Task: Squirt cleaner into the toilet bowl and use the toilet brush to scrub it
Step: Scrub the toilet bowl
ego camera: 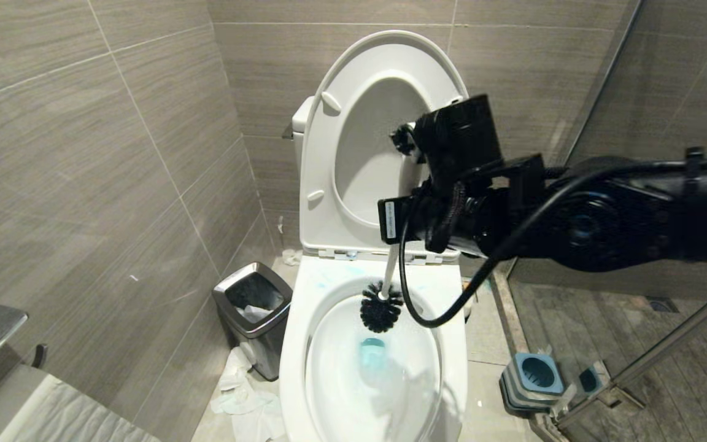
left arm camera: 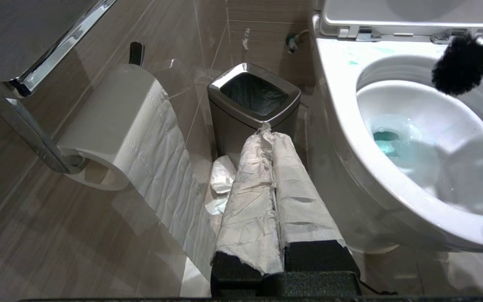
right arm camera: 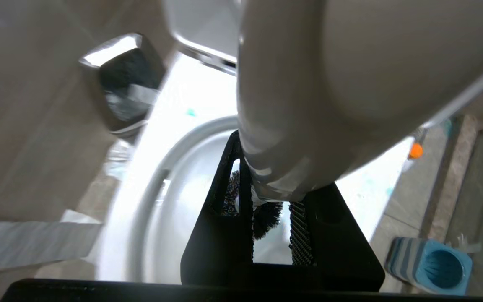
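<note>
Head view: toilet brush (ego camera: 383, 302) hangs head-down over the rear part of the toilet bowl (ego camera: 295, 344); black bristle head sits just above the inner back wall, slim white handle runs up and slightly right into the right gripper (ego camera: 404, 236). Gripper is thus directly above the brush head, w/ the black arm reaching in from the right side of the pic. Right wrist view: right gripper's two black fingers (right arm camera: 220, 226) are pinched on the white handle (right arm camera: 292, 105), which fills most of that pic; bristles show between the fingers, below the grip. Cleaner (ego camera: 373, 356) appears as a turquoise pool at the bowl bottom, in front of and below the brush head, not touching it; faint blue smears on the rim near the hinge. Seat and lid (ego camera: 384, 135) stand upright against the tank. Brush holder (ego camera: 534, 380), blue and grey, stands on the floor at the bowl's right, well apart from the brush. Chrome-rimmed bin (ego camera: 254, 316) stands at the bowl's left by the wall, crumpled paper (ego camera: 237, 393) beside it. Left wrist view: left gripper (left arm camera: 273, 138), fingers wrapped in paper, pressed together, idle left of the bowl, pointing toward the bin; toilet roll (left arm camera: 115, 126) on its wall holder nearby.
</note>
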